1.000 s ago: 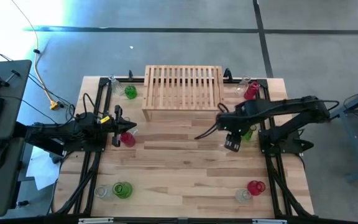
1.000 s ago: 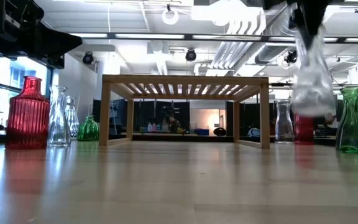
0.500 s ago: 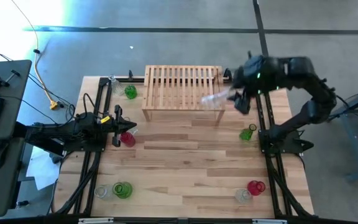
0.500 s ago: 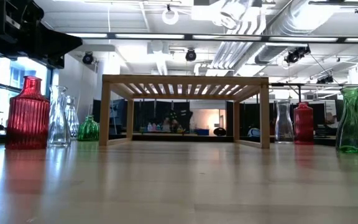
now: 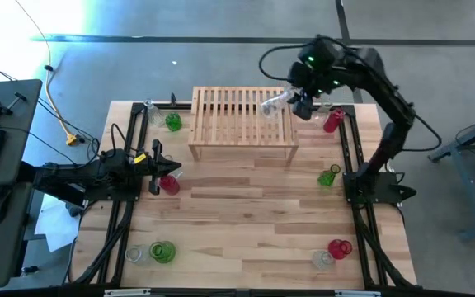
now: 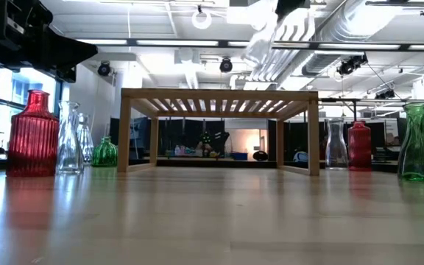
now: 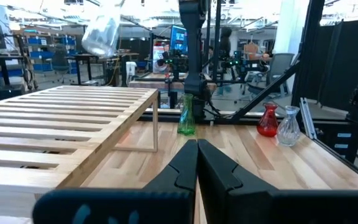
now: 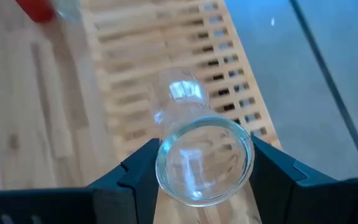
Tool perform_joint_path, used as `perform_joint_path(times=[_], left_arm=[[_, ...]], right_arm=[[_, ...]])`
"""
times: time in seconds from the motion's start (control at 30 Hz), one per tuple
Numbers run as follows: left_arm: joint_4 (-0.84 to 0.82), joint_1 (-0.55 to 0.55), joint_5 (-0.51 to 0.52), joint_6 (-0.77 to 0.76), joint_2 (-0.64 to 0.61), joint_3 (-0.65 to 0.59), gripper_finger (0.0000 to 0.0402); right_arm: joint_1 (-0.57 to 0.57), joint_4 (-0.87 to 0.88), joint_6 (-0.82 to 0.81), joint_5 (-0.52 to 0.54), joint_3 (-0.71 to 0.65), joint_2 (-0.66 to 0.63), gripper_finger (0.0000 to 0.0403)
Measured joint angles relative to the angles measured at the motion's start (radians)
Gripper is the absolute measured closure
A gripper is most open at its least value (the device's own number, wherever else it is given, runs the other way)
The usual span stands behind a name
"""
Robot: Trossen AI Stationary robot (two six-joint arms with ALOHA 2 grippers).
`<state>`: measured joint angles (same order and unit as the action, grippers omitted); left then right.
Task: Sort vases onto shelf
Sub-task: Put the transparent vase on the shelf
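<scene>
My right gripper (image 5: 293, 104) hangs high over the far right part of the light-wood shelf (image 5: 243, 122), shut on a clear glass vase (image 5: 274, 106) that also shows in the air in the low view (image 6: 260, 46) and the left wrist view (image 7: 101, 32). My left gripper (image 5: 160, 168) rests shut at the table's left, beside a red vase (image 5: 169, 184) standing on its base. Other vases stand on the planks: a green one (image 5: 173, 122) at the far left, a red one (image 5: 332, 121) at the far right and a green one (image 5: 328, 176) at the right. My right gripper pinches the clear vase's narrow neck, near its mouth, between the two fingers (image 8: 272, 167). The fingers slant down from above, and the vase's base (image 8: 180, 93) points on past them toward the shelf. The vase is lifted clear, tilted.
A green vase (image 5: 162, 251) and a clear one (image 5: 135, 254) stand at the near left. A red vase (image 5: 339, 247) and a clear one (image 5: 323, 260) stand at the near right. Black frame rails (image 5: 355, 157) run along both table sides.
My right gripper has risen and swung from the table's right middle toward the far edge, turning as it went, and now hangs over the shelf's far right. The clear vase went with it, from hanging low beside the green vase to high over the shelf.
</scene>
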<state>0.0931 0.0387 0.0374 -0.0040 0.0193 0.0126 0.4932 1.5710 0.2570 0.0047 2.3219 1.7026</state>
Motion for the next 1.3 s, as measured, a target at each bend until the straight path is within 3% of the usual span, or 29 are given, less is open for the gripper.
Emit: perform_joint_path(times=[0.57, 0.9, 1.3], left_arm=[[-0.019, 0.000, -0.011, -0.037, 0.000, 0.000, 0.0401], [-0.021, 0.000, -0.038, -0.037, 0.000, 0.000, 0.0401], [-0.021, 0.000, -0.038, -0.037, 0.000, 0.000, 0.0401]], right_arm=[[0.169, 0.000, 0.047, 0.004, -0.041, 0.087, 0.0230], [0.174, 0.000, 0.040, 0.071, -0.113, 0.087, 0.0230], [0.174, 0.000, 0.035, 0.071, -0.113, 0.087, 0.0206]])
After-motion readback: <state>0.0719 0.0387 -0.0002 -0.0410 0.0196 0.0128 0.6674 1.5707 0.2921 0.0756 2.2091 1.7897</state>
